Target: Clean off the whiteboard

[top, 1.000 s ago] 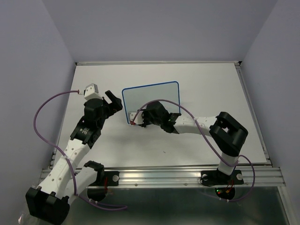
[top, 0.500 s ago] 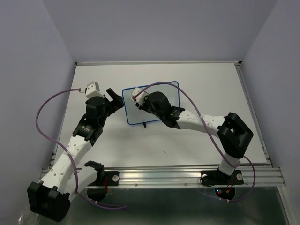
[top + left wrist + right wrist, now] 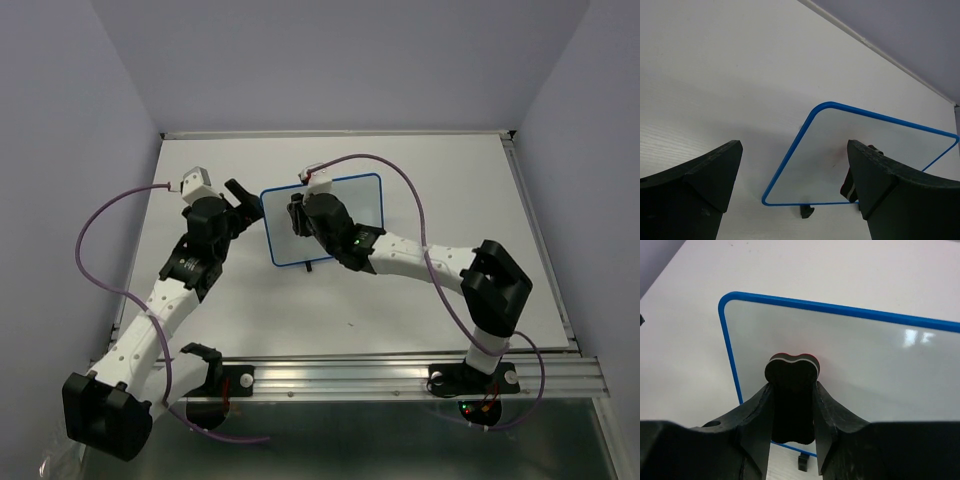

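The whiteboard (image 3: 350,205), white with a thin blue frame, stands tilted on small black feet (image 3: 308,266) at the table's middle. My right gripper (image 3: 298,213) is shut on a black eraser (image 3: 791,372), whose red-edged end presses on the left part of the whiteboard (image 3: 865,360). A faint reddish smear shows just above the eraser. My left gripper (image 3: 243,205) is open just left of the board's left edge, with nothing between its fingers. In the left wrist view, the whiteboard (image 3: 865,145) lies beyond the left gripper (image 3: 794,145), with the eraser (image 3: 847,185) beside the right finger.
The white tabletop (image 3: 200,300) is bounded by a metal rail (image 3: 400,372) at the near edge and grey walls on the other sides. Purple cables (image 3: 400,180) loop above both arms. A small dark speck (image 3: 350,323) lies in front of the board.
The right gripper has carried the eraser from the board's lower left corner up across its left part. The left arm has reached slightly farther back, toward the board's left edge.
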